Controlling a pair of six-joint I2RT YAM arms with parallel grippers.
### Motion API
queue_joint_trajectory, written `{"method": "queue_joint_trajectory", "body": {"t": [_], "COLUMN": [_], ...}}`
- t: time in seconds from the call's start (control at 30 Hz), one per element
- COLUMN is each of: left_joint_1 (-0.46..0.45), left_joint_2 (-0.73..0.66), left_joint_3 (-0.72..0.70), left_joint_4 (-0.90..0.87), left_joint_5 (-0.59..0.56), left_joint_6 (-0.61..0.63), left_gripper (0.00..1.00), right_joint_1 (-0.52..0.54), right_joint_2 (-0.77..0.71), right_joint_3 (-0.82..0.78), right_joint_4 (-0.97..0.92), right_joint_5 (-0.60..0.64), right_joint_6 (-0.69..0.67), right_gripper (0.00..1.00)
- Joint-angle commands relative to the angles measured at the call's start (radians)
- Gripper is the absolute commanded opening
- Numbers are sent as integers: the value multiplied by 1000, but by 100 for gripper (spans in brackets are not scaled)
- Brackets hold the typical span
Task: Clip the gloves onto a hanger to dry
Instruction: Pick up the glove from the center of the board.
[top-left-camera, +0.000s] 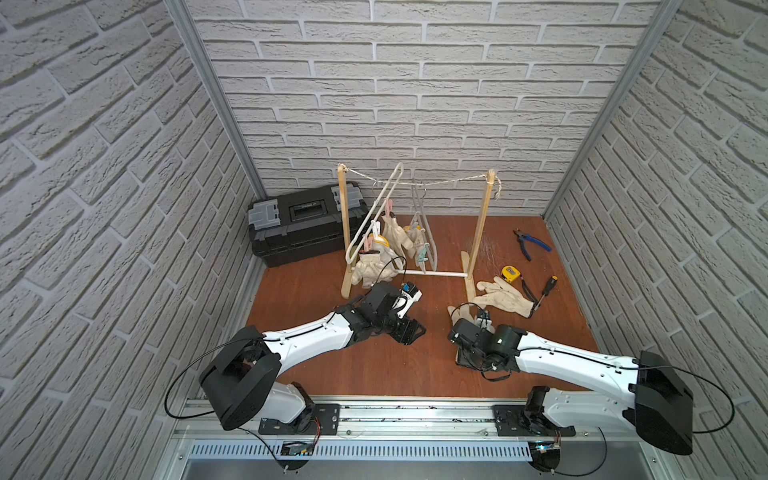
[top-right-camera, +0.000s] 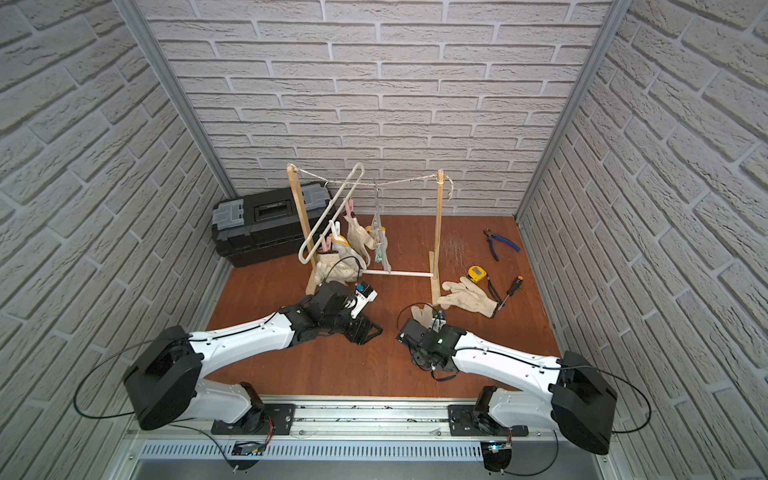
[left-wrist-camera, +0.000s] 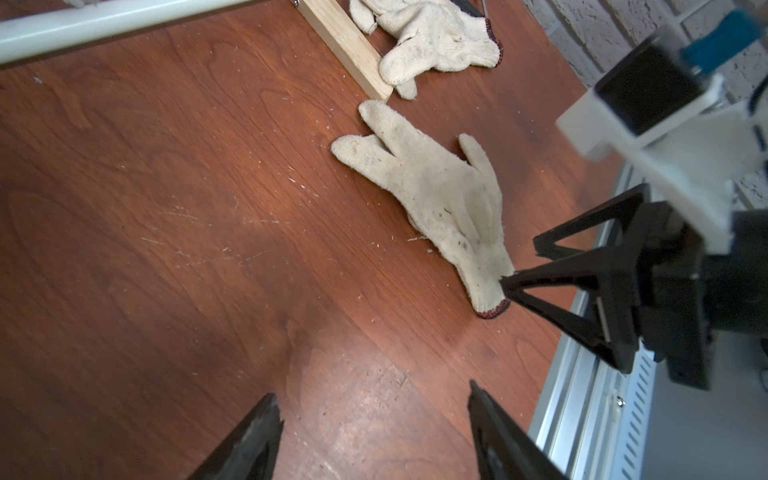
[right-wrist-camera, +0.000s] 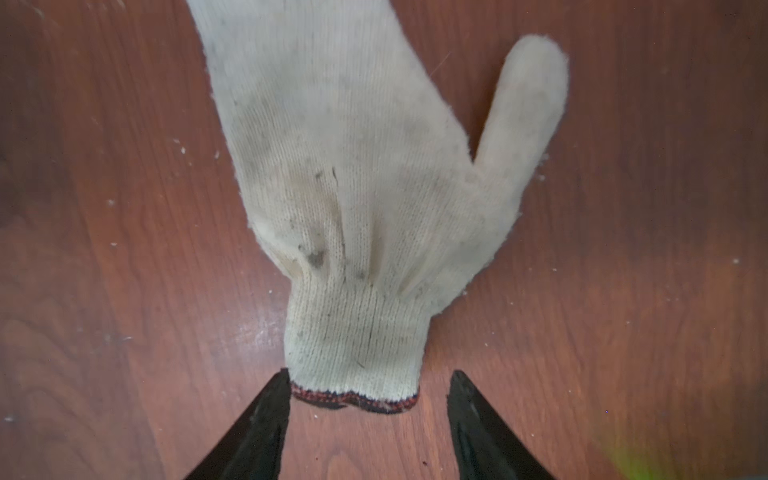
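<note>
We see the right pincer (right-wrist-camera: 370, 374) low over the tabletop (right-wrist-camera: 104, 249), its jaws apart on either side of the cuff (right-wrist-camera: 353, 345) of a loose glove (right-wrist-camera: 353, 187). One tip touches the red-edged hem, the other stands just clear, and nothing is gripped. We read that as lining up on the cuff, the end a peg would want. This glove lies flat near the middle of the tabletop, fingers pointing at the rack (top-left-camera: 481, 232), just in front of the rack's foot on the right-edge side. The left pincer (left-wrist-camera: 372, 390) hangs wide and empty over bare wood beside it, probably ready to help. Toward the back edge we see pegged gloves (top-left-camera: 372, 268) dangling from the tilted white hanger (top-left-camera: 375, 212). One more glove lies by that same foot, not yet hung.
</note>
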Motion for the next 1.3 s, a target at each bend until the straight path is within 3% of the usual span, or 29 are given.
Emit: {"method": "queue_joint_trajectory", "body": {"t": [0.0, 0.17, 0.3, 0.47, 0.6, 0.73, 1.1, 1.27], "left_joint_1": [8, 8, 9, 7, -23, -89, -247, -263], "left_joint_2": [0, 9, 17, 23, 11, -2, -178, -190], "left_joint_3": [1, 3, 11, 24, 41, 64, 14, 3], "left_joint_4": [22, 22, 17, -2, -26, -70, -43, -58], "left_joint_5": [17, 21, 24, 37, 36, -35, -452, -502], "left_joint_6": [13, 15, 20, 43, 130, 275, 647, 711], "left_gripper": [73, 73, 73, 72, 71, 70, 72, 73], "right_joint_1": [7, 6, 6, 5, 5, 4, -19, -39], "right_joint_2": [23, 88, 109, 37, 9, -8, 9, -5], "right_joint_3": [-34, -56, -84, -1, 102, 190, 339, 336], "right_joint_4": [46, 92, 163, 120, 98, 114, 162, 192], "right_joint_5": [-14, -25, -66, -42, -68, -104, -242, -288], "right_joint_6": [-7, -1, 4, -33, -85, -138, -203, -187], "right_gripper": [60, 50, 32, 11, 9, 8, 8, 8]}}
